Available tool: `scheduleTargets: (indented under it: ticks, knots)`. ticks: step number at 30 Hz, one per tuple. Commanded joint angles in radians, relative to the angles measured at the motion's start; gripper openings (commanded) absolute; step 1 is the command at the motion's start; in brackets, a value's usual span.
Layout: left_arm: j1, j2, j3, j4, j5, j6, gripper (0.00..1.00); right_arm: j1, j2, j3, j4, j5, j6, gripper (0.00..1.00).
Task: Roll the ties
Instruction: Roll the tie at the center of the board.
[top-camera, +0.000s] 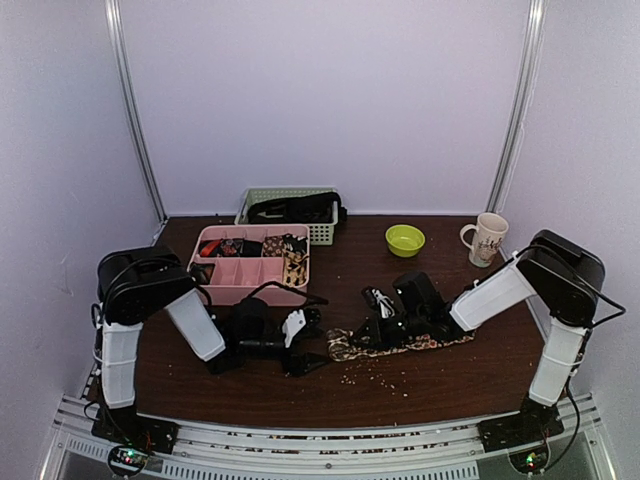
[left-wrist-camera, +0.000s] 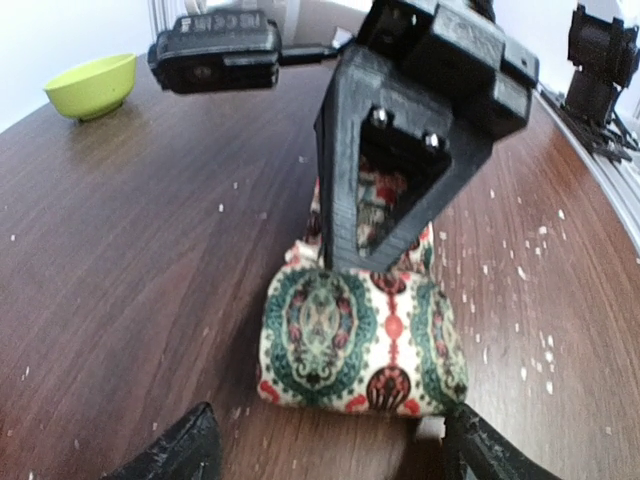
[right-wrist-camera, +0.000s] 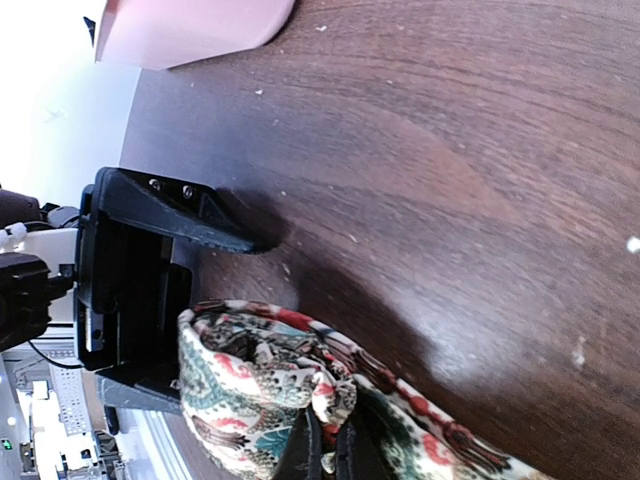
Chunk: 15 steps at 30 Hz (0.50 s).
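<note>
The tie (top-camera: 400, 345) lies flat on the wooden table (top-camera: 400, 405), right of centre and running left to right between the two arms. The wrist views show a cream fabric with a green and red medallion print. Its left end (left-wrist-camera: 360, 345) is folded back on itself into a short, thick bundle resting on the table.

The right gripper (top-camera: 372, 332) stands over this end with its jaws closed on a pinch of the tie, and the fabric bunches up (right-wrist-camera: 250, 385) at the grip. The left gripper (top-camera: 312, 342) faces it from the left at table level. Its fingers (left-wrist-camera: 170, 455) are spread apart, one on each side of the folded end and not touching it. Pale flecks are scattered over the table around the tie.

Containers:
- A pink divided organiser (top-camera: 250, 293) sits behind the left gripper. Its rear compartments hold a red and black item, a dark item and a brown patterned roll. The long right-hand compartment holds another brown patterned roll (top-camera: 295, 265).
- A grey-green slotted basket (top-camera: 320, 235) stands behind the organiser at the back edge. It holds black fabric that spills over the right rim, and the kind of item cannot be told.
- A lime green bowl (top-camera: 405, 240) stands at back centre. Its contents cannot be seen.
- A white printed mug (top-camera: 488, 238) stands upright to the right of the bowl, well apart from the tie
</note>
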Motion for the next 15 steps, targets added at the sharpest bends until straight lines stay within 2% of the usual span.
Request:
scheduleTargets:
  ticks: [1,5,10,12,15]
  knots:
    - [-0.035,0.071,0.043,0.166,-0.048,-0.085,0.79,-0.006,0.017,-0.055,-0.136,0.094,-0.040,0.00]
    - [-0.037,0.118,0.074,0.204,-0.046,-0.100,0.78,-0.005,0.020,-0.061,-0.131,0.095,-0.041,0.00]
    - [-0.048,0.154,0.130,0.177,-0.024,-0.062,0.75,0.001,0.028,-0.051,-0.127,0.086,-0.041,0.00]
    - [-0.048,0.160,0.147,0.164,-0.019,-0.046,0.68,0.002,0.029,-0.047,-0.128,0.081,-0.042,0.00]
    - [-0.048,0.149,0.172,0.056,-0.011,-0.001,0.47,0.003,0.026,-0.046,-0.127,0.067,-0.042,0.00]
